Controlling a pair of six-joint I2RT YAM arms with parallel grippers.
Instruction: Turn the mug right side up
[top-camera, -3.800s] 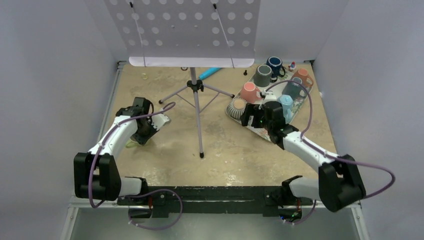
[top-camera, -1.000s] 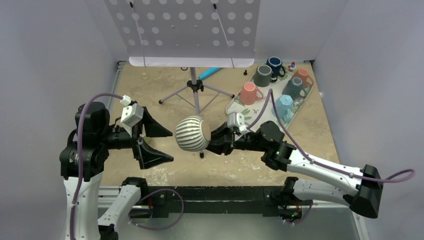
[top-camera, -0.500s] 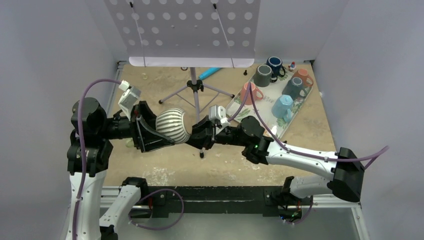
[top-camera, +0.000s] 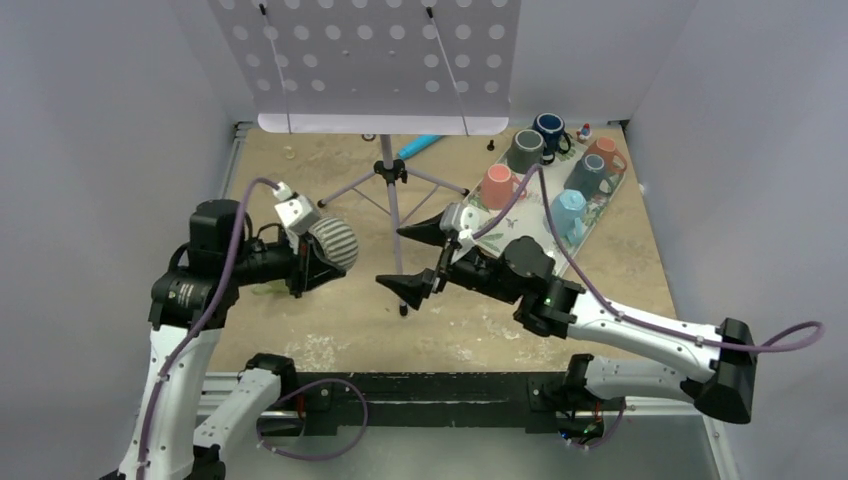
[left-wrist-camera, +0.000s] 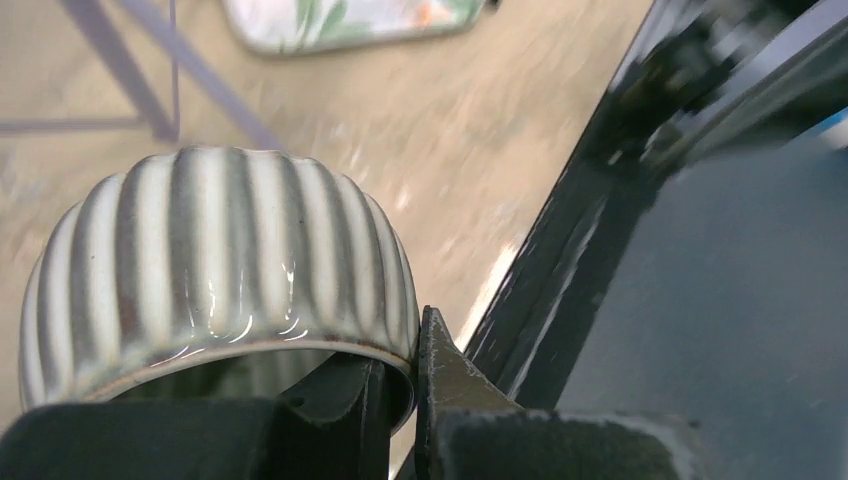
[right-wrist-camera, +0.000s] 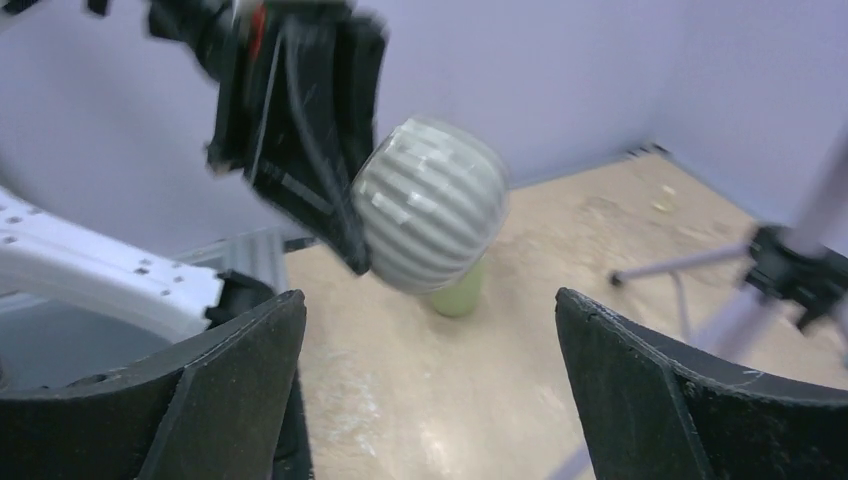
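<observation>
A grey-and-white ribbed mug (top-camera: 335, 243) hangs in the air over the left half of the table, lying on its side. My left gripper (top-camera: 305, 265) is shut on the mug (left-wrist-camera: 220, 250) at its rim, one finger inside the opening and one outside; the left gripper (left-wrist-camera: 400, 350) fills the bottom of its own view. The mug's rounded bottom points right, toward my right gripper (top-camera: 392, 257). That gripper stands open and apart from the mug, nothing between its fingers. In the right wrist view the right gripper (right-wrist-camera: 428, 300) faces the mug (right-wrist-camera: 430, 205) across a gap.
A music stand's tripod (top-camera: 392, 175) stands mid-table just behind the right gripper. A patterned tray (top-camera: 597, 205) at the back right carries several upside-down mugs. A pale green cup (right-wrist-camera: 462, 296) sits on the table below the held mug. A blue pen (top-camera: 420, 146) lies by the back wall.
The mug has passed from hand to hand: the right gripper let go and opened wide, the left gripper closed on the rim and drew the mug back to the left.
</observation>
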